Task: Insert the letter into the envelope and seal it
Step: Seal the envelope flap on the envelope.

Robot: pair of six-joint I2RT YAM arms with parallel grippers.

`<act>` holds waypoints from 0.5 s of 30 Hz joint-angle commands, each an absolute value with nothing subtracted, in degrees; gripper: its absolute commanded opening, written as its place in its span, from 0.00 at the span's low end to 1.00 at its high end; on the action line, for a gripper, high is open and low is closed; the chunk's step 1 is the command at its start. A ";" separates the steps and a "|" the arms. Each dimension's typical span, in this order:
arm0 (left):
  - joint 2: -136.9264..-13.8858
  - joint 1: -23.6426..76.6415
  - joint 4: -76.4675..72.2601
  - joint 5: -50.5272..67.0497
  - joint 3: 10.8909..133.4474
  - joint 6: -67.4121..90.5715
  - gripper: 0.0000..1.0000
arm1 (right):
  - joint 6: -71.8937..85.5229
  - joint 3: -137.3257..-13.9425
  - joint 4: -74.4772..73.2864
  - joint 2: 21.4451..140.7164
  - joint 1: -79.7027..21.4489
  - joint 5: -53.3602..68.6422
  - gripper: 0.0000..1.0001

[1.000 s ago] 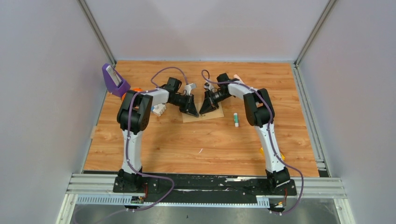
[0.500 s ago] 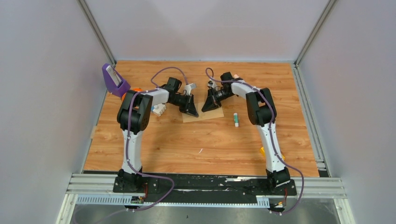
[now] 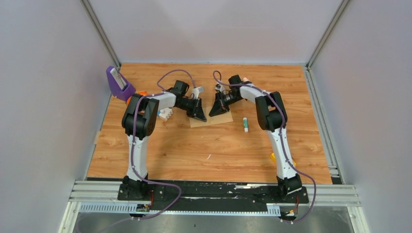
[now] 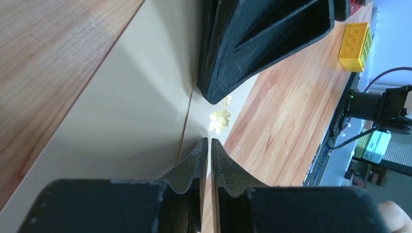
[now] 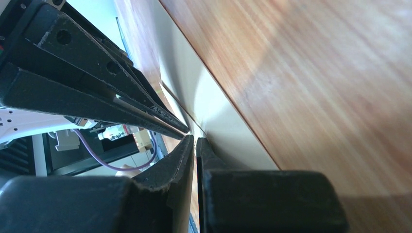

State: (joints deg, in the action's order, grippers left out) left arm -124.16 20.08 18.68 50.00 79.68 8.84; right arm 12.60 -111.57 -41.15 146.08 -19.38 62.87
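Note:
The tan envelope (image 3: 217,120) lies flat on the wooden table, mid-back. Both grippers meet over it, tip to tip. My left gripper (image 3: 202,117) comes in from the left and rests on the envelope's pale surface (image 4: 121,107). Its jaws (image 4: 209,141) are shut to a thin slit, with nothing visible between them. My right gripper (image 3: 212,114) comes from the right, also shut (image 5: 195,140), its tips down at the envelope (image 5: 218,114) beside a fold line. Each wrist view shows the other gripper close ahead. The letter is hidden.
A white-and-green glue stick (image 3: 246,124) lies right of the envelope. A white block (image 3: 165,114) sits under the left arm, and a purple holder (image 3: 118,83) stands at the back left. A yellow brick (image 4: 357,43) lies near the front right. Grey walls enclose the table (image 3: 209,150).
The right gripper has shifted slightly back and to the right over the envelope. The left jaws have closed a little. The envelope has stayed in place.

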 commanded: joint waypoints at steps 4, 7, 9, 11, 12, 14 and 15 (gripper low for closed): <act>-126.22 21.53 20.57 42.06 79.10 6.23 0.17 | 12.17 -112.58 -39.64 148.62 -21.62 59.68 0.09; -126.21 21.49 20.57 42.08 79.06 6.20 0.17 | 12.21 -112.68 -39.64 148.65 -21.84 59.68 0.09; -126.21 21.53 20.61 42.03 79.09 6.20 0.17 | 12.13 -112.76 -39.73 148.65 -21.59 59.64 0.09; -126.17 21.53 20.69 42.06 79.06 6.16 0.17 | 12.47 -112.97 -39.75 148.64 -20.97 60.10 0.09; -126.10 21.53 20.69 42.03 79.05 6.09 0.17 | 12.77 -113.14 -39.75 148.78 -20.47 60.49 0.09; -126.02 21.53 20.78 41.99 78.95 6.00 0.17 | 13.10 -113.52 -39.77 148.69 -19.55 60.90 0.09; -125.90 21.53 20.76 41.88 78.98 5.99 0.17 | 13.10 -113.55 -39.74 148.51 -19.13 60.91 0.09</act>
